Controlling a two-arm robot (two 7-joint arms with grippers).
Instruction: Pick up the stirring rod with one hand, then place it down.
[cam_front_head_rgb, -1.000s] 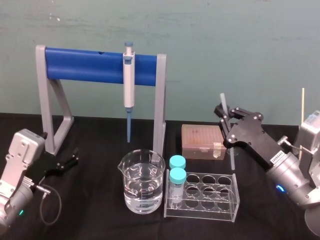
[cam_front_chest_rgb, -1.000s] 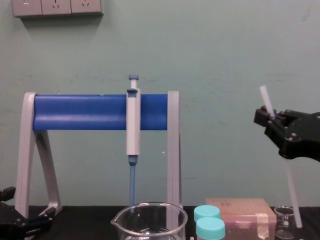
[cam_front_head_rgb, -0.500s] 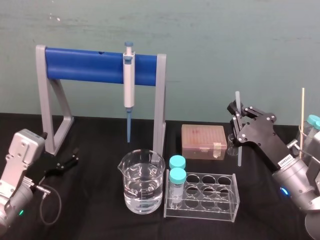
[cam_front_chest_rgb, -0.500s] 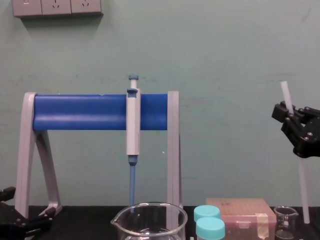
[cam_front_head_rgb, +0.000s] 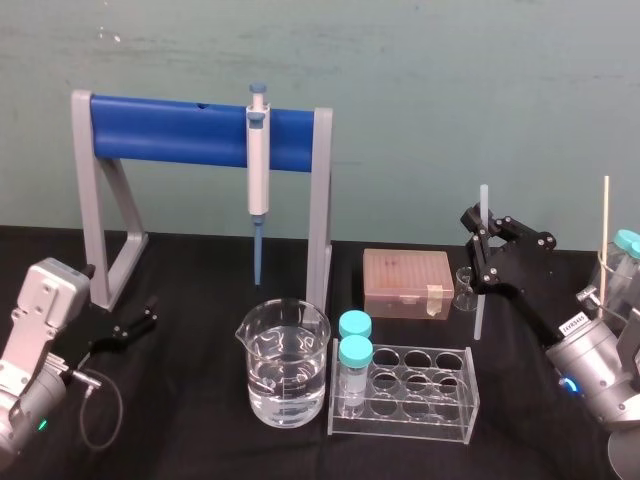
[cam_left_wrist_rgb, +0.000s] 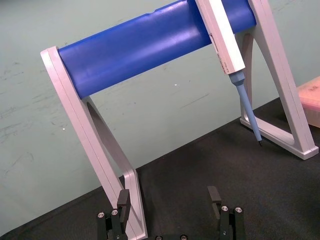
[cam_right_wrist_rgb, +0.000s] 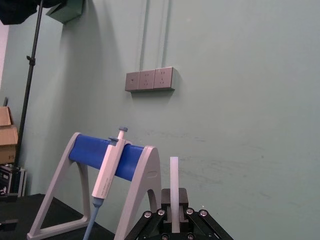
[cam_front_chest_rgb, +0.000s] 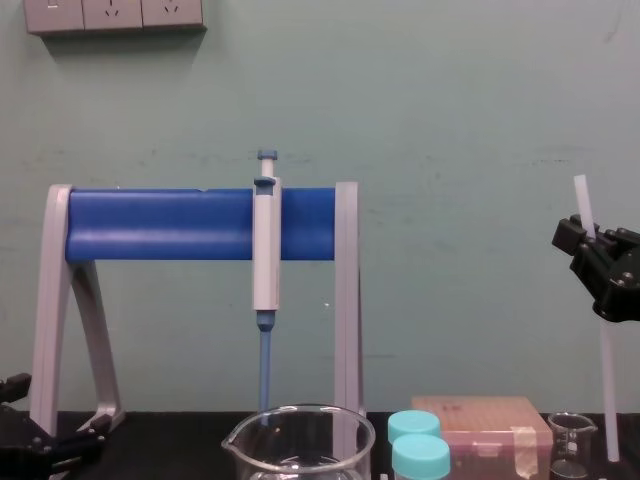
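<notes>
1. stirring rod (cam_front_head_rgb: 479, 310) (cam_front_chest_rgb: 607, 390) (cam_right_wrist_rgb: 173, 190): translucent white, thin, near upright w/ slight lean. Held off the R side of the table, clamped approx. a third down from the top. Short end above the fingers, long part below. Lower end just R of small beaker (cam_front_head_rgb: 465, 288) (cam_front_chest_rgb: 568, 445). Contact w/ black table cloth (cam_front_head_rgb: 200, 420): cannot tell.
2. right gripper (cam_front_head_rgb: 478, 232) (cam_front_chest_rgb: 590, 240) (cam_right_wrist_rgb: 173, 220): black, raised over the R side of the table. Jaws narrow, pinched on the rod from both sides.
3. left gripper (cam_front_head_rgb: 140, 322) (cam_left_wrist_rgb: 169, 200) (cam_front_chest_rgb: 60, 445): low at L edge of the table, near L foot of stand. Jaws wide, nothing between.
4. stand (cam_front_head_rgb: 170, 130) (cam_left_wrist_rgb: 150, 42): grey legs, blue crossbar, rear centre-L.
5. pipette (cam_front_head_rgb: 258, 160) (cam_front_chest_rgb: 266, 250): grey body, blue tip, hung on crossbar, tip pointing down above rear of large beaker.
6. large beaker (cam_front_head_rgb: 285, 365): glass, part-filled w/ clear liquid, front centre.
7. tube rack (cam_front_head_rgb: 420, 390): clear plastic, just R of large beaker. 2 teal-capped vials (cam_front_head_rgb: 354, 352) in L-end holes.
8. tip box (cam_front_head_rgb: 405, 283): pinkish, behind rack, just L of small beaker.
</notes>
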